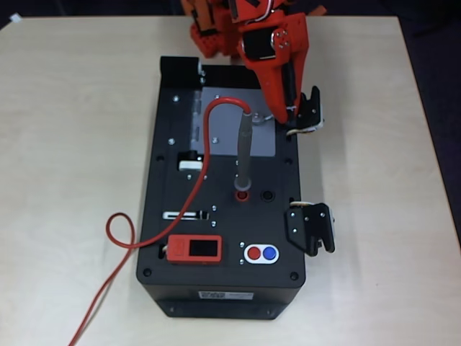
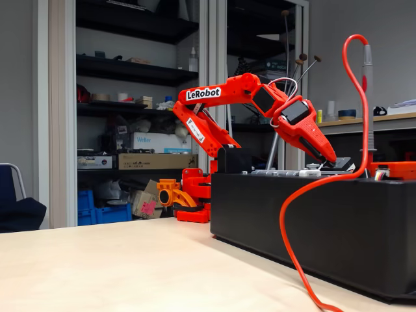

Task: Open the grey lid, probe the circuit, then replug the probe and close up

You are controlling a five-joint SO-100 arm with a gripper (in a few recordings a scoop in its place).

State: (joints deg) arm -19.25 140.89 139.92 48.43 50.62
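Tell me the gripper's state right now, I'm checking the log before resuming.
Gripper: down at the grey lid by its knob, holding nothing that shows; it is nearly shut. The probe stands plugged in its socket.

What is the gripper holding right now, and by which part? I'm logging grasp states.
Nothing that can be made out. The gripper sits low over the closed grey lid, near its knob; the probe stands alone, plugged into its socket.

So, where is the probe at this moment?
In the overhead view the probe stands upright in the red socket near the middle of the black box, just below the closed grey lid; the gripper is at the lid's right edge.
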